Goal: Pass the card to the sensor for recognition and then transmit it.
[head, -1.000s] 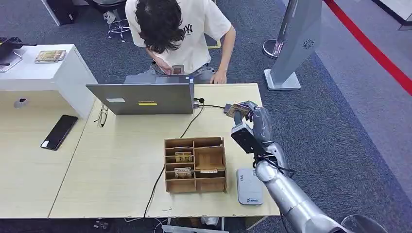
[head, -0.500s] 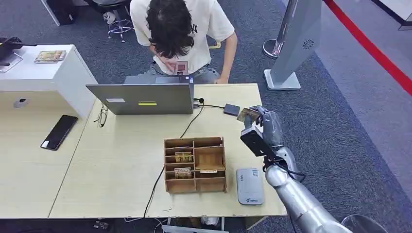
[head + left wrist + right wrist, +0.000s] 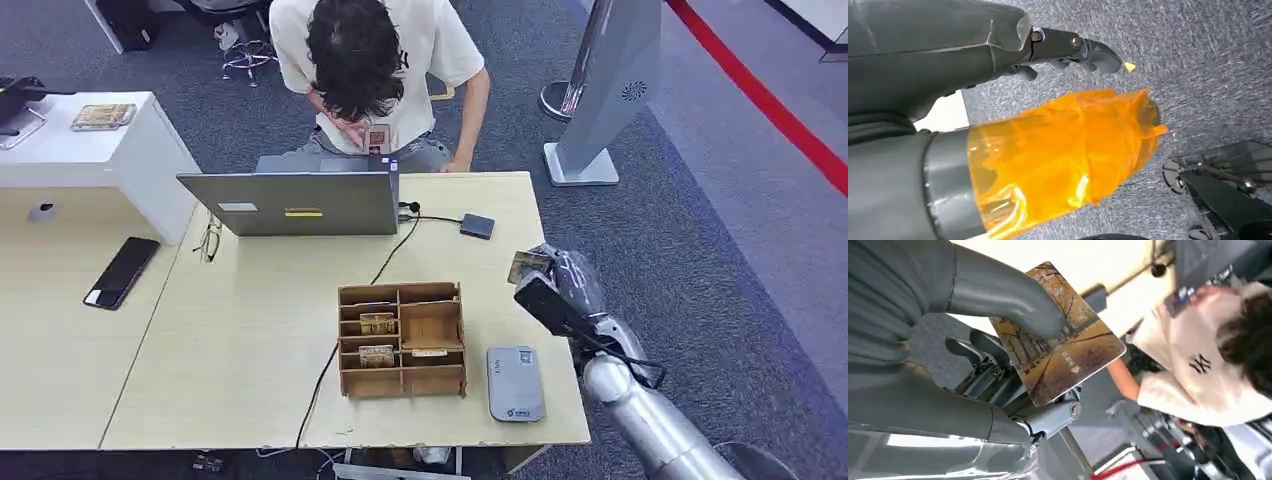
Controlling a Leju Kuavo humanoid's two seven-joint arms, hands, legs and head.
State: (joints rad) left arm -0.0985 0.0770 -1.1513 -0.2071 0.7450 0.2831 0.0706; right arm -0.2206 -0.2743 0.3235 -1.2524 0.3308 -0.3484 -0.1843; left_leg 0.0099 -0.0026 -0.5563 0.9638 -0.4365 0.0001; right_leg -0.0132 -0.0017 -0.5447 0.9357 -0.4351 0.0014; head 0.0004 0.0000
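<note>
— What do the fingers have?

— The right hand (image 3: 560, 285) pinches the card (image 3: 1060, 337) between its thick thumb (image 3: 1003, 292) on the printed face and the darker fingers (image 3: 983, 352) behind it. The thumb reaches over the middle of one edge to about the card's centre; most of the card juts free beyond the hand.

— And where is the card overall?

— In the air at the table's (image 3: 250, 330) right edge, well apart from the small dark sensor (image 3: 477, 225) wired to the laptop (image 3: 300, 203), and between that and the grey reader (image 3: 515, 384) near the wooden card box (image 3: 402, 338).

— How should it handle?

— My guess: thin, stiff, very light, with a glossy face that could slide under the thumb. Holding near one edge looks sensible, since the free part can be laid flat to a sensor; a firmer pinch beats a wider one.

— The other hand?

— The left hand (image 3: 1063, 47) hangs over the carpet, fingers loosely curled, nothing in them; an orange-wrapped thumb (image 3: 1063, 150) shows. A person (image 3: 370, 60) sits behind the laptop.
</note>
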